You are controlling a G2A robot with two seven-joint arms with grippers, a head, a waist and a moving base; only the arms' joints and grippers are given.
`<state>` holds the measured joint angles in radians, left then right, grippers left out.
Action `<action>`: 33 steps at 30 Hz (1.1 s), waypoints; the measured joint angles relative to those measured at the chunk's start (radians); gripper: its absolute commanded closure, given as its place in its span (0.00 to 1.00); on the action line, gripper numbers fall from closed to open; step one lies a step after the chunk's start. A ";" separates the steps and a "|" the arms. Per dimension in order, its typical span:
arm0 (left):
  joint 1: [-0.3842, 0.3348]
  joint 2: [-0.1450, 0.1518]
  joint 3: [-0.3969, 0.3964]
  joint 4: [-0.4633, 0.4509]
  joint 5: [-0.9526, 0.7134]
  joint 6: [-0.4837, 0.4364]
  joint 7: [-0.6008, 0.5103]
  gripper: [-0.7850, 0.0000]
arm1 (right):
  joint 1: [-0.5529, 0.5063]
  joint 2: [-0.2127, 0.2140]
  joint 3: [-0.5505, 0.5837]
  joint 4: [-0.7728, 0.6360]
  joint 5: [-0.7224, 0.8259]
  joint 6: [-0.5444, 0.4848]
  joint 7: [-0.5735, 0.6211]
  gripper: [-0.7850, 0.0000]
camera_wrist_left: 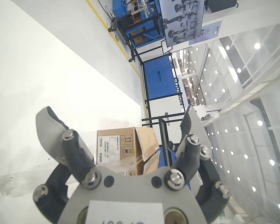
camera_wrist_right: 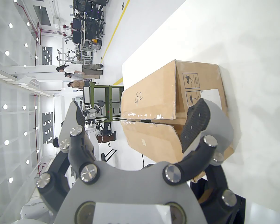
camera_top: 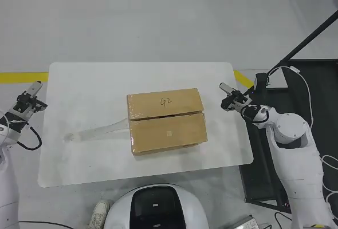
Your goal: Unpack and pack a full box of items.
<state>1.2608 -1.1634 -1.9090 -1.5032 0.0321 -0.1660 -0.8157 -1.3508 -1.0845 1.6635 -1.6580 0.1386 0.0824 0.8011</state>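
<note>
A brown cardboard box [camera_top: 166,121] with its two top flaps folded shut sits in the middle of the white table [camera_top: 83,86]. A handwritten mark is on its far flap. My left gripper [camera_top: 34,94] hangs open off the table's left edge, well away from the box [camera_wrist_left: 121,148]. My right gripper [camera_top: 229,97] is open just inside the table's right edge, a short gap from the box's right end [camera_wrist_right: 168,108]. Nothing is between either gripper's fingers.
A clear plastic sheet or bag [camera_top: 97,131] lies flat on the table, stretching from the box's left side toward the left. A black metal rack [camera_top: 323,74] stands to the right of the table, close behind my right arm.
</note>
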 measured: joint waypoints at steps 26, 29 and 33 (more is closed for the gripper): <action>-0.017 0.006 0.075 -0.009 -0.106 -0.103 -0.142 0.00 | 0.001 0.013 0.017 0.018 0.052 -0.103 0.161 0.00; -0.048 0.008 0.108 0.025 -0.175 -0.151 -0.209 0.00 | 0.000 0.020 0.022 0.039 0.087 -0.136 0.268 0.00; -0.108 0.008 0.189 0.093 -0.215 -0.206 -0.283 0.00 | 0.000 0.026 0.007 0.066 0.093 -0.179 0.349 0.00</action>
<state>1.1529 -1.1553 -1.7201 -1.4099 -0.1829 -0.3720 -1.0986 -1.3504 -1.0582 1.6708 -1.5922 0.2315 -0.0961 1.1506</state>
